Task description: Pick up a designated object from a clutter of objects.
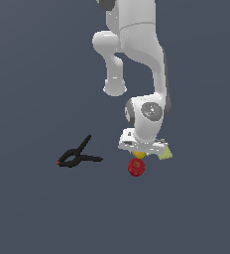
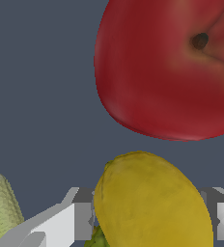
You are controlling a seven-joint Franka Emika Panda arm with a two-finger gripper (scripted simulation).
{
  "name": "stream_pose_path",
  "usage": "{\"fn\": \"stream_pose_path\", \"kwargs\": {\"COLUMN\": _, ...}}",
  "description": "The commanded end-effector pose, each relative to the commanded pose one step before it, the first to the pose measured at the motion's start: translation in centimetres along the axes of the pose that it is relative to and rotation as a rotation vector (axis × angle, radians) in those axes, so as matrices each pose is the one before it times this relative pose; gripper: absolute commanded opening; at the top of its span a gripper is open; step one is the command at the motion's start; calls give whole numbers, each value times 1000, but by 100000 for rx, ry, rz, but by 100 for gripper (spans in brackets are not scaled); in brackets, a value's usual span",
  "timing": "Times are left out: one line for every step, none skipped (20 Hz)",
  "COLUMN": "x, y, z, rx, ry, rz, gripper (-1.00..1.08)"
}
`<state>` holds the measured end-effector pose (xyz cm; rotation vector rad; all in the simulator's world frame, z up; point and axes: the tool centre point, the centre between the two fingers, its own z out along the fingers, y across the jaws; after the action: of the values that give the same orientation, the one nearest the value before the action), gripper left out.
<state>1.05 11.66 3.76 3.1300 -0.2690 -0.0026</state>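
The yellow lemon (image 2: 152,202) sits between my two fingers, and the fingers (image 2: 82,219) touch it on both sides. In the exterior view the lemon (image 1: 138,155) shows just under my gripper (image 1: 139,150), which is low over the floor. My gripper (image 2: 147,219) is shut on the lemon. The red apple (image 2: 172,67) lies just beyond the lemon, apart from it, with its stem pit facing the camera; it also shows in the exterior view (image 1: 136,167). A bit of green pear (image 2: 98,239) peeks from under the lemon.
A pale yellow-green flat piece (image 1: 165,154) lies beside my hand on the exterior view's right, and shows in the wrist view (image 2: 0,210). A black spring clamp (image 1: 77,157) lies apart on the exterior view's left. The floor is plain dark grey.
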Motion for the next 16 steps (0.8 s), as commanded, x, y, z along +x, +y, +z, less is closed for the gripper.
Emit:
{"fn": "stream_pose_path", "kwargs": {"x": 346, "y": 38, "z": -977, "rx": 66, "ry": 189, "rz": 18, "gripper": -100}}
{"fn": "stream_pose_path", "kwargs": {"x": 152, "y": 28, "z": -483, "rx": 0, "ry": 0, "rz": 0, "gripper": -100}}
{"fn": "stream_pose_path", "kwargs": {"x": 169, "y": 31, "z": -538, "rx": 0, "ry": 0, "rz": 0, "gripper": -100}}
{"fn": "stream_pose_path", "kwargs": {"x": 186, "y": 33, "z": -591, "rx": 0, "ry": 0, "rz": 0, "gripper": -100}}
{"fn": "stream_pose_path", "kwargs": {"x": 203, "y": 36, "z": -644, "rx": 0, "ry": 0, "rz": 0, "gripper": -100}}
{"fn": "stream_pose_path", "kwargs": {"x": 219, "y": 39, "z": -696, "rx": 0, "ry": 0, "rz": 0, "gripper": -100}}
{"fn": "stream_pose_path", "kwargs": {"x": 236, "y": 41, "z": -747, "rx": 0, "ry": 0, "rz": 0, "gripper": -100}}
{"fn": "stream_pose_path", "kwargs": {"x": 252, "y": 44, "z": -797, "rx": 0, "ry": 0, "rz": 0, "gripper": -100}}
{"fn": "stream_pose_path", "kwargs": {"x": 268, "y": 46, "z": -847, "rx": 0, "ry": 0, "rz": 0, "gripper": -100}}
{"fn": "stream_pose_path", "kwargs": {"x": 285, "y": 48, "z": -896, "rx": 0, "ry": 0, "rz": 0, "gripper": -100}}
{"fn": "stream_pose_path", "kwargs": {"x": 301, "y": 50, "z": -945, "rx": 0, "ry": 0, "rz": 0, "gripper": -100}}
{"fn": "stream_pose_path", "kwargs": {"x": 315, "y": 52, "z": -987, "rx": 0, "ry": 0, "rz": 0, "gripper": -100}}
{"fn": "stream_pose_path", "kwargs": {"x": 327, "y": 53, "z": -1021, "rx": 0, "ry": 0, "rz": 0, "gripper": -100}}
{"fn": "stream_pose_path", "kwargs": {"x": 334, "y": 54, "z": -1038, "rx": 0, "ry": 0, "rz": 0, "gripper": -100}}
{"fn": "stream_pose_path", "kwargs": {"x": 334, "y": 53, "z": -1034, "rx": 0, "ry": 0, "rz": 0, "gripper": -100}}
{"fn": "stream_pose_path", "kwargs": {"x": 334, "y": 52, "z": -1029, "rx": 0, "ry": 0, "rz": 0, "gripper": -100}}
